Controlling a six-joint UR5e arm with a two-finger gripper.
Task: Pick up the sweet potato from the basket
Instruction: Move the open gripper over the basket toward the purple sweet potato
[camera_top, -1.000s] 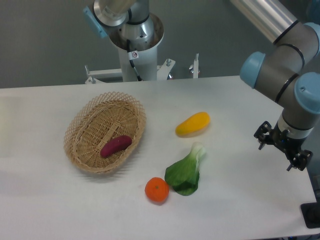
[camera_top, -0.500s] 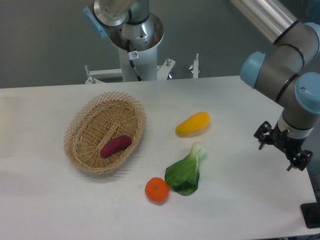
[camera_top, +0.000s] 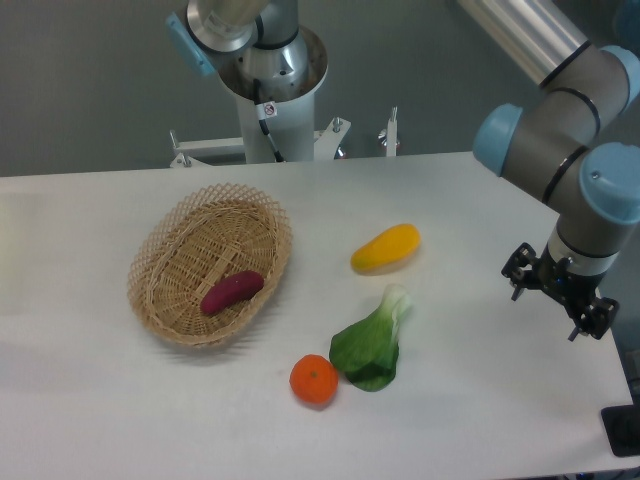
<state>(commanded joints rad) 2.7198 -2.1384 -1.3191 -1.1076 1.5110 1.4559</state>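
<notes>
I am seeing the small reddish-purple sweet potato (camera_top: 232, 292) lying inside the oval tan wicker basket (camera_top: 165, 243) at table left. The black two-finger gripper (camera_top: 559, 304) is hovering empty at far right, fingers spread wide, well apart from the basket.

Silver-grey tube links, blue joint caps, black end effector (camera_top: 557, 303)

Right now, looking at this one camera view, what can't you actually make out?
- The sweet potato: its underside is hidden against the basket floor.
- The green leafy vegetable: the side facing away and the part behind the orange can't be seen.
- The arm's upper links run out of the top and right edges.
</notes>
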